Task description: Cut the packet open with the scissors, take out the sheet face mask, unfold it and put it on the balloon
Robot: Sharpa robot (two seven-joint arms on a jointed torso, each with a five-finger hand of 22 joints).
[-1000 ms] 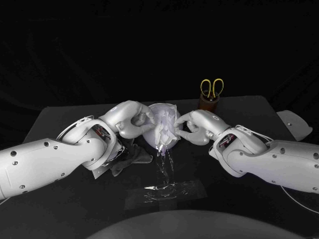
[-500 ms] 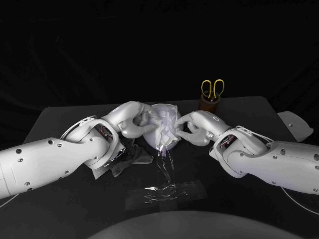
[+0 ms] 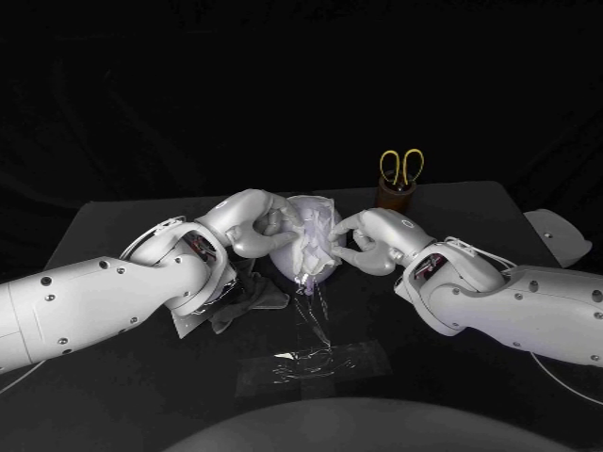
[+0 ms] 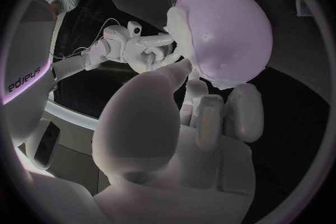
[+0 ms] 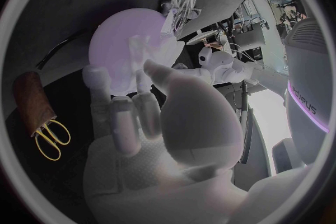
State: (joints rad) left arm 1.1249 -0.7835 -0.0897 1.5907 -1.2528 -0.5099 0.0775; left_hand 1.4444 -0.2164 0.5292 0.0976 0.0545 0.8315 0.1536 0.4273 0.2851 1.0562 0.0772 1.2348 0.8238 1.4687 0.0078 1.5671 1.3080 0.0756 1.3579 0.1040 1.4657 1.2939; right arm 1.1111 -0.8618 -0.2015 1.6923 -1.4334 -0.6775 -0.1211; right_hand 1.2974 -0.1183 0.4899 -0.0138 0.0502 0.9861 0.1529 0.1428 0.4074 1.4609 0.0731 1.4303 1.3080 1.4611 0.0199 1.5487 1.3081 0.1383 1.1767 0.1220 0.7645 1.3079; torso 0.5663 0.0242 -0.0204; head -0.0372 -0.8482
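Balloon [image 4: 231, 28] at table [image 3: 125, 226] centre, mask against it.
My left hand [image 3: 252, 226] has its thumb and fingertips at the mask's left edge; my right hand [image 3: 369, 237] pinches the sheet face mask [image 4: 183, 28] draped on the balloon. Scissors [image 3: 400, 166] stand in their holder [image 3: 394, 198] at one o'clock.
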